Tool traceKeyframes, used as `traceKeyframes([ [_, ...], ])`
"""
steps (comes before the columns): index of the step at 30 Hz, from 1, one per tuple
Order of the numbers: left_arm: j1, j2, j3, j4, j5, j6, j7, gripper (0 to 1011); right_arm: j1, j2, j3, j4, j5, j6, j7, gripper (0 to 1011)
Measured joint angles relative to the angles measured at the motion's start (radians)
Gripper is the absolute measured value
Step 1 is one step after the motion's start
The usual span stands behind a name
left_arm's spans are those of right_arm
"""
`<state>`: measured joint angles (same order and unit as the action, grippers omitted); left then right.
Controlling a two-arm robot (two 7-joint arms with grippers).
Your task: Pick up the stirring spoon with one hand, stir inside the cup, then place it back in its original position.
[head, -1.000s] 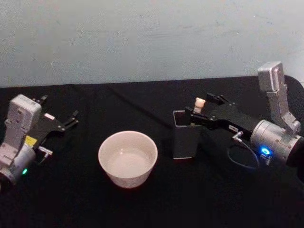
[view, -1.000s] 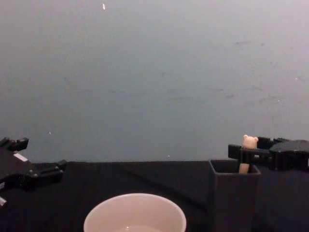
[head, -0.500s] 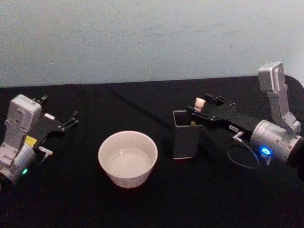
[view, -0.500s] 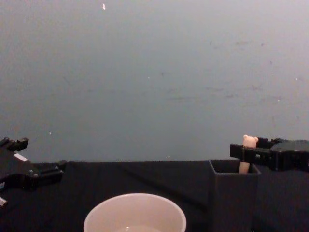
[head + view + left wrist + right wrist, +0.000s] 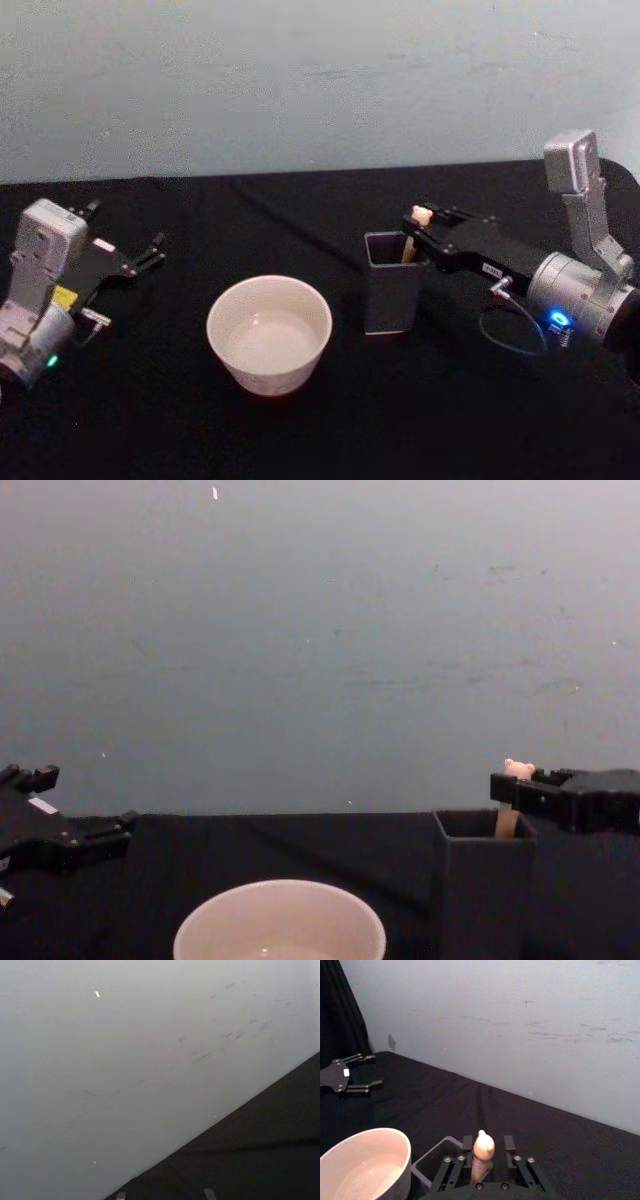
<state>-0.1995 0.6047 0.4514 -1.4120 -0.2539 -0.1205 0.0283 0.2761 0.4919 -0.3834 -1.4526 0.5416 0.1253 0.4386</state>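
The stirring spoon [image 5: 420, 216] stands in the dark grey square holder [image 5: 390, 295], its bear head poking above the rim. My right gripper [image 5: 427, 228] reaches in from the right, its fingers [image 5: 466, 1143] drawn in close on either side of the cream handle [image 5: 481, 1160] just above the holder [image 5: 427, 1170]. In the chest view the spoon's head [image 5: 518, 769] peeks over the gripper [image 5: 506, 788]. The cream-white cup [image 5: 269, 335] sits left of the holder with a little liquid in it. My left gripper [image 5: 125, 230] rests open at the far left.
Black cloth covers the table [image 5: 330, 430], which ends at a pale wall [image 5: 300, 90] behind. A black cable loop [image 5: 510, 335] hangs under my right wrist. A narrow gap separates cup and holder.
My right gripper's fingers have drawn together around the spoon handle above the holder. The spoon, cup and left arm stay where they were.
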Motion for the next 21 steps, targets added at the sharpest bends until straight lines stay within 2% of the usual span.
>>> traceKeyframes([
  [4,0.000,0.000,0.000,0.000,0.000,0.000,0.000,1001,0.000,0.000,0.000,0.000,0.000,0.000,0.000,273],
  [7,0.000,0.000,0.000,0.000,0.000,0.000,0.000,1001,0.000,0.000,0.000,0.000,0.000,0.000,0.000,216],
  [21,0.000,0.000,0.000,0.000,0.000,0.000,0.000,1001,0.000,0.000,0.000,0.000,0.000,0.000,0.000,212],
])
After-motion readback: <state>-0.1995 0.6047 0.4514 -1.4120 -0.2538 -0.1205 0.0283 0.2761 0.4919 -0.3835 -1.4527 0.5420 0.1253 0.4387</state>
